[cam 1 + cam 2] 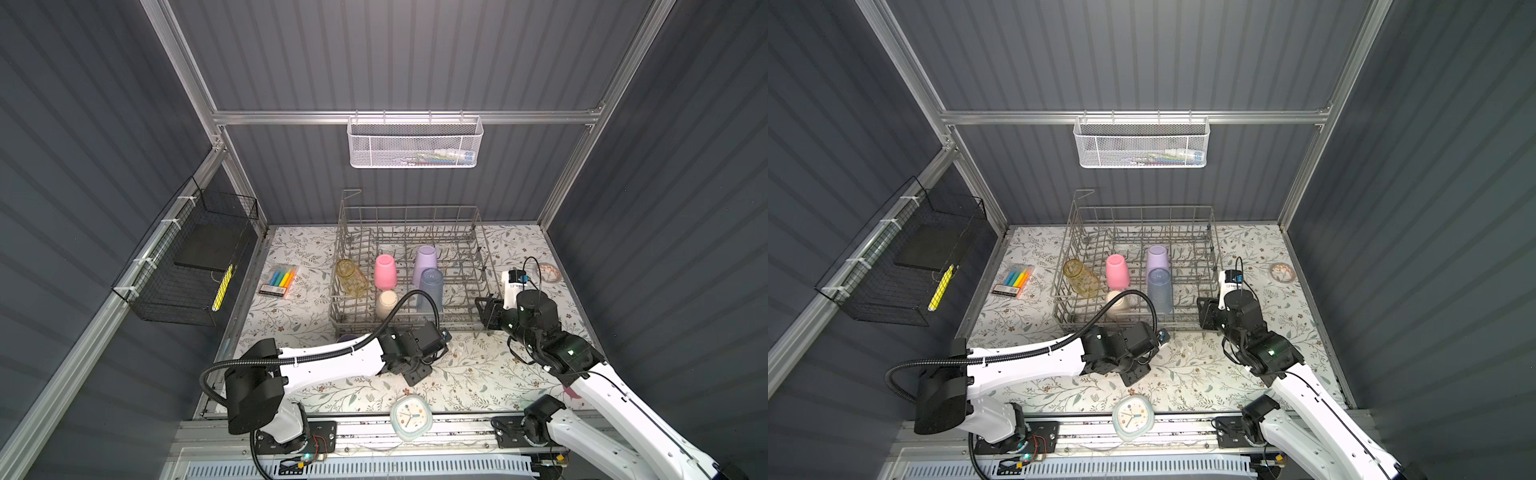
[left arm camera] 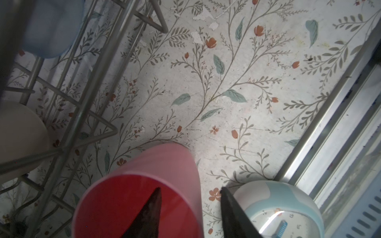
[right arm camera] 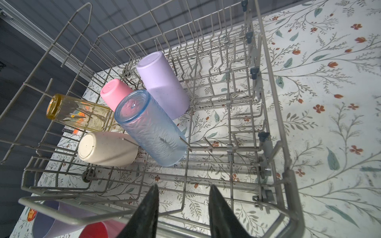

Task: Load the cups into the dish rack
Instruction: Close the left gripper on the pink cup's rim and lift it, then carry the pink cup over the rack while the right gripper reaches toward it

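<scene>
Left gripper [image 2: 190, 188] jaws apart astride wall of pink cup [image 2: 156, 162], on table [image 2: 247, 82] just near of dish rack [image 3: 291, 195]; right gripper [image 3: 183, 186] apart, empty, over rack's near rail; risk: one-wall pinch may let cup swing, clip rail; outer finger [image 2: 233, 210] may nudge clock [image 2: 288, 206].

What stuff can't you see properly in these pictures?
Pink cup: the left arm covers it in both top views, and the left wrist view's edge cuts its rim.
Loose lilac cup: in the right wrist view, it is behind the front wire of the dish rack and cut by the edge.
Things in the white mesh basket: too small behind the mesh in both top views.
Time on the clock: too small in both top views.
</scene>
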`<action>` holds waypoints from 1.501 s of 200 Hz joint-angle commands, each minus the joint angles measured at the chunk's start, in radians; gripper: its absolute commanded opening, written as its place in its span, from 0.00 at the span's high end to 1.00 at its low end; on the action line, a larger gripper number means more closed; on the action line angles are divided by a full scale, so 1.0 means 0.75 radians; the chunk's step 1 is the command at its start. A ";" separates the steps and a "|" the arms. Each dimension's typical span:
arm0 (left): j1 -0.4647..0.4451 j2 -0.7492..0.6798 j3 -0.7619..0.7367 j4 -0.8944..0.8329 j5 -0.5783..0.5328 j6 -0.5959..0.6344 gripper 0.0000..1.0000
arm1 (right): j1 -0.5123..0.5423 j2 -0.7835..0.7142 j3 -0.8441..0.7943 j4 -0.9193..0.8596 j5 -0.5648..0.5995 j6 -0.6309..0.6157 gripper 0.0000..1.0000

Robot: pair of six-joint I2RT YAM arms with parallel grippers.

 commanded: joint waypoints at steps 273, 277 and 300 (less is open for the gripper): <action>-0.006 -0.457 0.544 -0.218 0.247 0.079 1.00 | -0.109 -0.117 0.042 0.222 -0.441 0.138 0.50; 0.001 -0.469 0.529 -0.191 0.257 0.081 1.00 | -0.114 -0.121 0.040 0.240 -0.468 0.150 0.50; 0.115 -0.515 0.460 -0.025 0.400 0.082 1.00 | -0.148 -0.139 0.028 0.348 -0.639 0.222 0.46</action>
